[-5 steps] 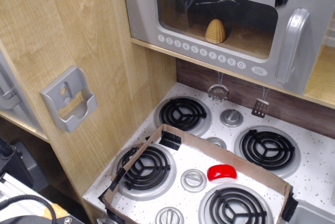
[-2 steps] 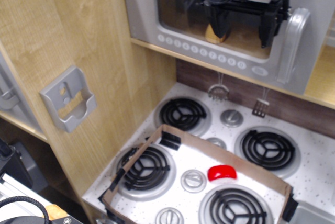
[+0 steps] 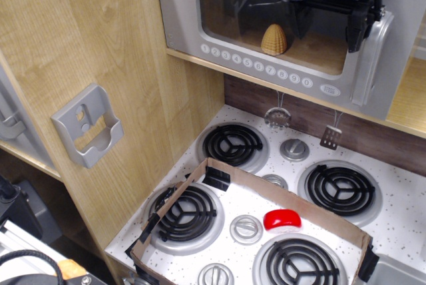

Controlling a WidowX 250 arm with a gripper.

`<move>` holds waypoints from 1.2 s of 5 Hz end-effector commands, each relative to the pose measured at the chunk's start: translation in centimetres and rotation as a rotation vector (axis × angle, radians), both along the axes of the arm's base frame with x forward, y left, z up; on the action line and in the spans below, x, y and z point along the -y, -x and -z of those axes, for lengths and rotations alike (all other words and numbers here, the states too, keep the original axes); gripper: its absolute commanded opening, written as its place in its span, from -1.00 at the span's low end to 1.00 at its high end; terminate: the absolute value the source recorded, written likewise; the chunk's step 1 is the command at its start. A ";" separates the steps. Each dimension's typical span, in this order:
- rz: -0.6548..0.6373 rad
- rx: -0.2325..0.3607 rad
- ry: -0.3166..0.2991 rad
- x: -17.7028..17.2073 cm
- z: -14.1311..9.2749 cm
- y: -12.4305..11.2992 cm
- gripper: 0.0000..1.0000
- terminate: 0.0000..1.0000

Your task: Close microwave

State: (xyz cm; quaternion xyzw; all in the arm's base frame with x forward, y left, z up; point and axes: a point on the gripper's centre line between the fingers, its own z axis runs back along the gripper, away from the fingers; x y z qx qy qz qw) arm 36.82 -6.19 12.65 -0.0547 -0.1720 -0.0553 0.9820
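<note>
The microwave sits on a wooden shelf at the top of the view. It has a grey door with a clear window, a row of round numbered buttons and a vertical grey handle at the right. A yellow corn-like toy shows through the window. My black gripper hangs in front of the window's right part, open and empty. Its right finger is just left of the handle. I cannot tell whether it touches the door. The door's handle side seems to stand slightly out from the shelf.
Below is a speckled toy stove with several black burners and knobs. A cardboard frame lies on it around a red piece. A grey pocket-shaped holder is on the left wood panel. Two small utensils hang under the shelf.
The gripper came down from the top edge in front of the microwave window, then shifted right and slightly up, so its right finger is now beside the handle.
</note>
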 end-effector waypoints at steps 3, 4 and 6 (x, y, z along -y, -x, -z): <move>0.031 0.152 -0.021 1.6 -3.0 -1.3 1.00 -1.00; 0.031 0.152 -0.021 1.6 -3.0 -1.3 1.00 -1.00; 0.031 0.152 -0.021 1.6 -3.0 -1.3 1.00 -1.00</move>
